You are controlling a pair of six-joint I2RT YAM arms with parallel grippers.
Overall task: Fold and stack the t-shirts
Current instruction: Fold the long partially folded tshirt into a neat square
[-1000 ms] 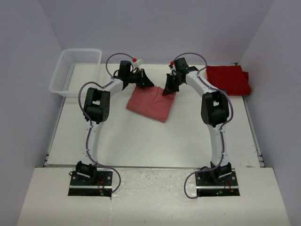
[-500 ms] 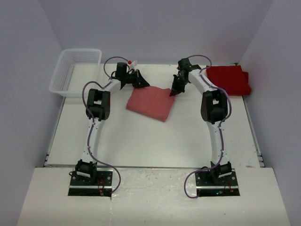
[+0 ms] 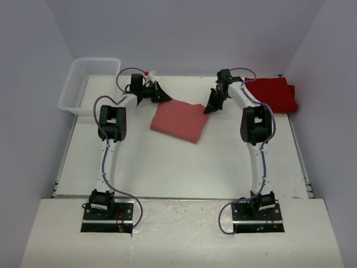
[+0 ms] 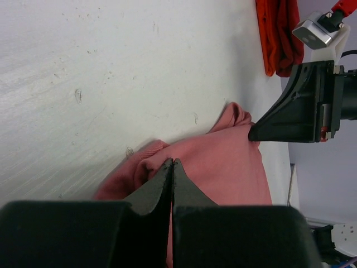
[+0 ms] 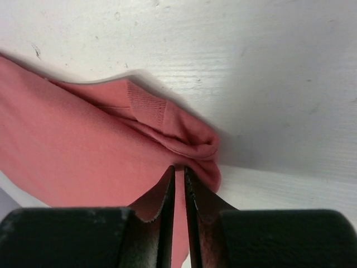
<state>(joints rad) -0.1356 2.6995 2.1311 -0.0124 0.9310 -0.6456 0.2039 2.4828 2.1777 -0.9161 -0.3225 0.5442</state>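
The white-and-black left arm and right arm reach far forward, wrists turned inward. The black left end effector is pressed closed; the right end effector seems parted a sliver.

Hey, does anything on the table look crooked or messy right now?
The folded salmon t-shirt lies askew, turned at an angle to the edges of the table, and its far right corner is bunched up. Nothing else stands out.

Left claw hides part of the salmon t-shirt; red t-shirts cropped above
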